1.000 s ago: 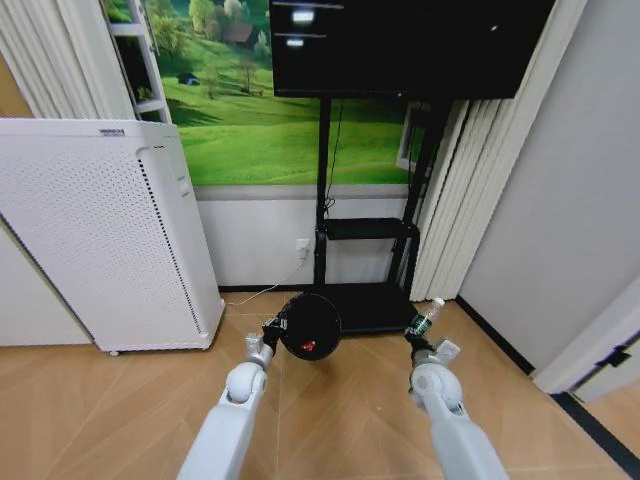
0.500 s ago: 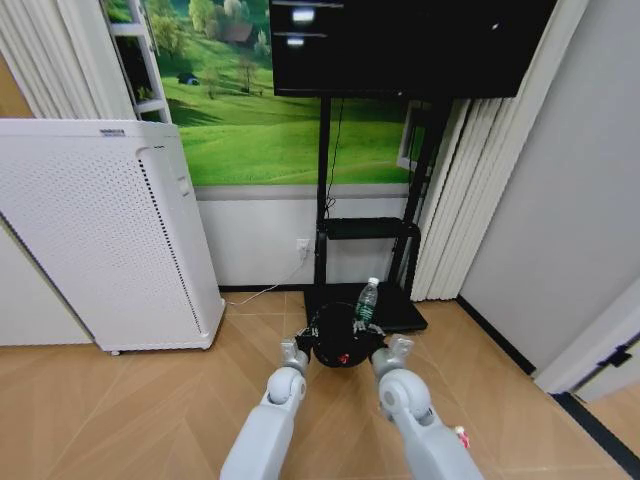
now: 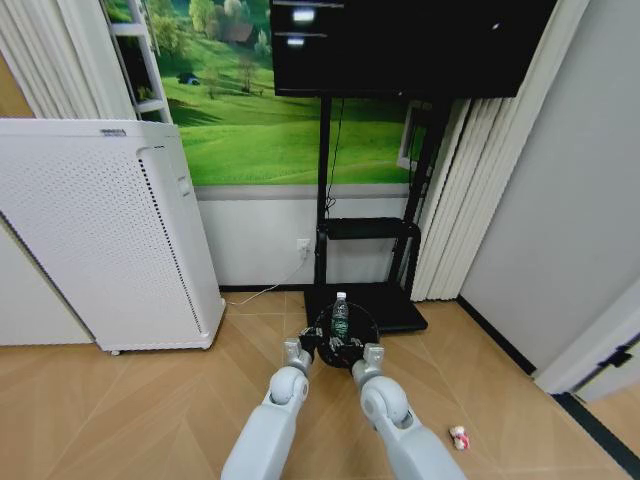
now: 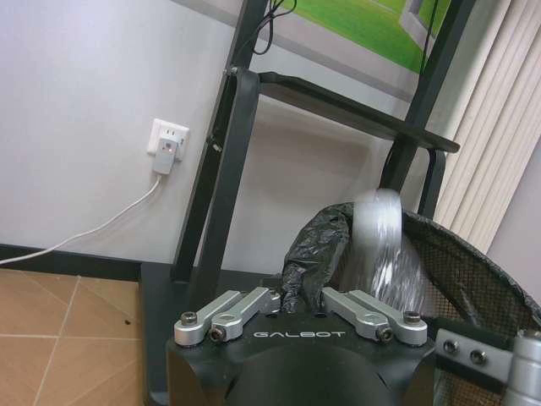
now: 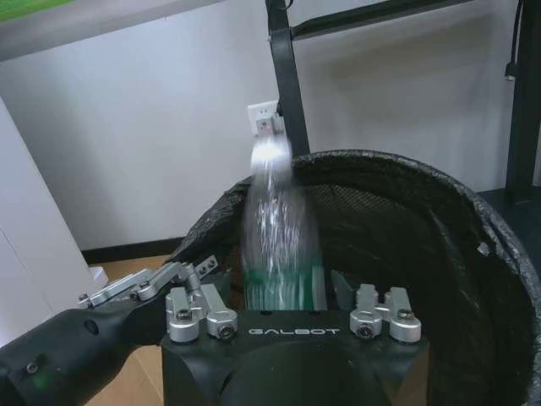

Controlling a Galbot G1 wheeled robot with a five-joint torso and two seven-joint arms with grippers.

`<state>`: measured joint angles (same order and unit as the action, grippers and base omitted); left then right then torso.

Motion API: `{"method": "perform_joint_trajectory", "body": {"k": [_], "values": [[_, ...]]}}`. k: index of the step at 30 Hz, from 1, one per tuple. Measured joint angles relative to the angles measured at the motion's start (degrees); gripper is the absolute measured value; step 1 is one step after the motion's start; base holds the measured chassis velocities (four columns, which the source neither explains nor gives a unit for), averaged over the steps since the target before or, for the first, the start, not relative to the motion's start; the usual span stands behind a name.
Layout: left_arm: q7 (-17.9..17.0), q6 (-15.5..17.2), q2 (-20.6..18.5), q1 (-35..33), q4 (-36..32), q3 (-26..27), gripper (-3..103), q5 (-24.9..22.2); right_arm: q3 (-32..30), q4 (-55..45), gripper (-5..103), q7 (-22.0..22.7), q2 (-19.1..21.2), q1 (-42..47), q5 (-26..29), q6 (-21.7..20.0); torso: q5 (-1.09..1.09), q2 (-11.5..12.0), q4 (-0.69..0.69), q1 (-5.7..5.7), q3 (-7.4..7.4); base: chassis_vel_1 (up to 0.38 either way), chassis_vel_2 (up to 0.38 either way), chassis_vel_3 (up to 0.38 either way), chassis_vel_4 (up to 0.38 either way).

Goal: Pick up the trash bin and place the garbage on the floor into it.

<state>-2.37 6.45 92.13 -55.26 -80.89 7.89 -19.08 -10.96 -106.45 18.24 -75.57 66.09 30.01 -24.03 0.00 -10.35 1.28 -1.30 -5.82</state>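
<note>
**Bottle over the bin mouth, both arms forward**

The trash bin (image 3: pixel 343 340), black mesh with a dark liner bag, hangs above the wood floor (image 3: pixel 150 420) in front of me, just ahead of both wrists and in front of the base of the black TV stand (image 3: pixel 365 300). My left gripper (image 3: pixel 305 349) is on its left rim; in the left wrist view the fingers (image 4: pixel 245 306) sit narrow, pinched on the bunched black liner at the rim (image 4: pixel 473 245).

A clear plastic bottle (image 3: pixel 340 314) with a white cap and a green label stands upright over the bin's mouth, cap up. In the right wrist view the bottle (image 5: pixel 277 245) is blurred and sits between the fingers of my right gripper (image 5: pixel 283 317), its green-labelled lower end down at the fingers. The fingers are spread to either side of it; whether they touch it I cannot tell. The bin's rim (image 5: pixel 397 161) curves behind and around the bottle.

A small red-and-white scrap (image 3: pixel 459 437) lies on the floor to my right, well apart from the bin.

Beyond: a wall socket (image 4: pixel 166 141) with a white plug and cable, a tall white perforated appliance (image 3: pixel 100 240) at left, a dark screen (image 3: pixel 400 45) above the stand, and pale curtains (image 3: pixel 470 200) to the right.
</note>
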Motion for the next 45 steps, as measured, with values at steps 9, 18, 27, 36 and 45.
{"method": "perform_joint_trajectory", "body": {"k": [9,18,27,36,45], "values": [[0.4,0.1,-0.4,-0.1,-1.0,0.3,7,0.6,-2.9,-2.1,98,3.1,0.4,-0.5,0.2,1.0,0.00,0.0,0.01,0.00,0.00,0.000,0.000,0.000,0.000],[2.3,0.4,-5.9,-3.3,-6.0,6.8,7,3.0,-12.4,-5.6,100,6.5,2.7,0.5,1.7,1.4,0.00,0.0,0.01,0.00,0.00,0.000,0.000,0.000,0.000],[4.9,1.2,-12.3,-7.4,-11.5,12.5,7,3.1,-16.4,3.2,100,-19.9,15.0,6.8,-7.5,3.8,0.00,0.0,0.01,0.00,0.00,0.000,0.000,0.000,0.000],[5.6,2.1,-15.0,-9.7,-15.3,14.3,7,1.5,-16.1,17.1,100,-28.0,17.4,4.6,-8.3,4.2,0.02,0.0,-0.01,0.00,0.00,0.000,0.000,0.000,0.000],[5.7,2.2,-15.7,-9.9,-15.8,14.5,7,0.9,-15.9,21.4,100,-26.4,16.2,4.9,-7.1,5.4,0.00,0.0,0.01,0.00,0.00,0.000,0.000,0.000,0.000]]}}
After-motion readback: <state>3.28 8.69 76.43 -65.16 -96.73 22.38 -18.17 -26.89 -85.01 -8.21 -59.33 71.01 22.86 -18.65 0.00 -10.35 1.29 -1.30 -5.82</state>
